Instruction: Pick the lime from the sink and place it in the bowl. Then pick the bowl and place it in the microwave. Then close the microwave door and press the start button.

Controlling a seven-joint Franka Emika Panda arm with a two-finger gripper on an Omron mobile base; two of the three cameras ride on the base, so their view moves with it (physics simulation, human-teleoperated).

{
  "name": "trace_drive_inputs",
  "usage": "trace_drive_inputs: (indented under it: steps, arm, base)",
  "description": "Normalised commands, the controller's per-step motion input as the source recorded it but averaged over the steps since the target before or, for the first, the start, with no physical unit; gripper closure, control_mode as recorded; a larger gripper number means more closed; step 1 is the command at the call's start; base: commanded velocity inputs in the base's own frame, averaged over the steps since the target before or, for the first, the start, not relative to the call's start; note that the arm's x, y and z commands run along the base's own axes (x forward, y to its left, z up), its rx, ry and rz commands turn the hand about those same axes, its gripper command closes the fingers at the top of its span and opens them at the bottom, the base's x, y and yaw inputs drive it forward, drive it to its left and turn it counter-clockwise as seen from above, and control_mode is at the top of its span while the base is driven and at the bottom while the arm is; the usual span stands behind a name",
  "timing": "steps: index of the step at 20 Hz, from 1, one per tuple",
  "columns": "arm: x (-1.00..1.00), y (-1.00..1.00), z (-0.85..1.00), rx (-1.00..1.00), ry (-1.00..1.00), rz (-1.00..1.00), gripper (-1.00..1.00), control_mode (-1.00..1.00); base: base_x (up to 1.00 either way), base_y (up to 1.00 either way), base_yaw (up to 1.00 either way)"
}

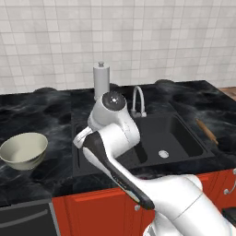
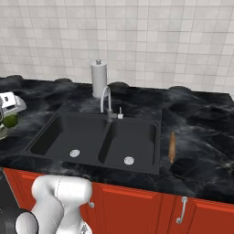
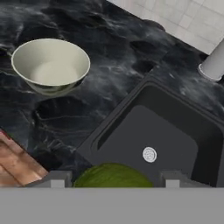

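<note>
My gripper is shut on the lime, a dark-green fruit held between the two fingertips. In the right base view the hand hangs at the far left with the lime under it, above the counter left of the black sink. The pale cream-green bowl stands upright and empty on the counter left of the sink's left basin. The left base view shows the bowl at the left, beyond my bent arm. The microwave and its door are out of view.
A paper towel roll stands behind the sink beside the chrome faucet. A wooden rolling pin lies on the counter right of the sink. Red cabinet fronts run below the counter edge.
</note>
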Motion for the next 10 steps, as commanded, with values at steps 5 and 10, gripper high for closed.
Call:
trace_drive_inputs:
  steps: [5, 10]
  arm:
    - [0.27, 1.00, -0.05, 0.00, 0.00, 0.26, 1.00, -1.00]
    - [0.36, 1.00, 0.00, -0.01, 0.00, 0.09, 1.00, -1.00]
  base:
    - [0.00, 0.00, 0.00]
    - [0.00, 0.00, 0.00]
